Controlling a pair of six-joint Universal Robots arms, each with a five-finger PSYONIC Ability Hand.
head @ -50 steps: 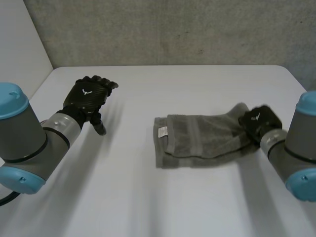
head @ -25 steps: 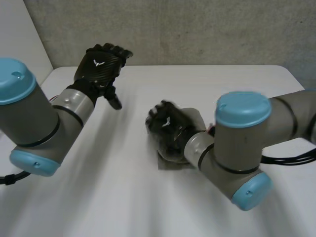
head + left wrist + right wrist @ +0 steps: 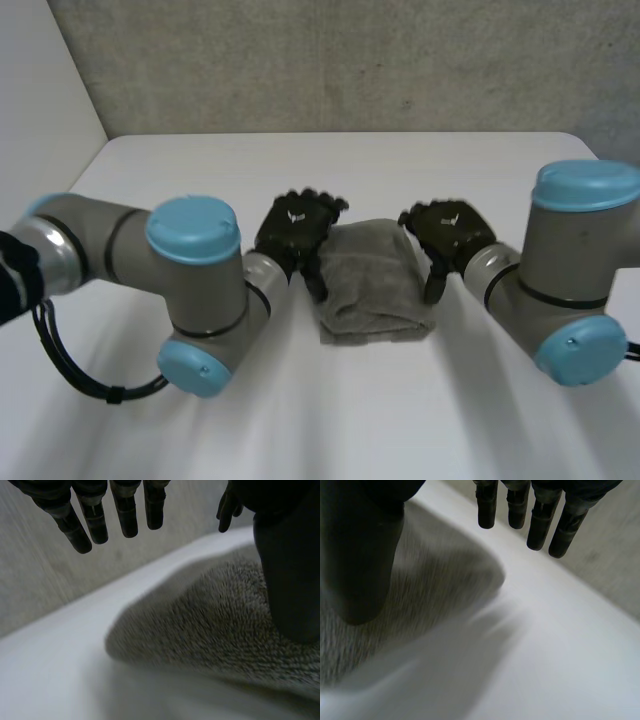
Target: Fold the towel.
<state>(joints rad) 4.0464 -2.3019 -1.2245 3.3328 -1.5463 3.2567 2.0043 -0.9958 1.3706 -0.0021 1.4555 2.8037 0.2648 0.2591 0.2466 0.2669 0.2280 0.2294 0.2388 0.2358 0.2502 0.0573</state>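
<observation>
The grey towel [image 3: 372,280] lies folded into a compact block in the middle of the white table [image 3: 300,400]. My left hand [image 3: 295,228] stands at its left edge, fingers straight and open, holding nothing. My right hand [image 3: 447,232] stands at the towel's right edge, likewise open. In the left wrist view the towel [image 3: 210,625] lies under my thumb [image 3: 290,575] while the straight fingers [image 3: 127,517] hang clear of it. In the right wrist view the towel [image 3: 435,590] sits beneath my thumb [image 3: 360,565], the fingers [image 3: 540,525] spread above bare table.
A grey wall [image 3: 330,60] runs behind the table's far edge. A white panel [image 3: 40,90] stands at the left. Both arms reach in low over the table, one on each side of the towel.
My right hand carried the towel's right end over to the left, let go and drew back to the right edge. My left hand came in from the far left to the towel's left edge.
</observation>
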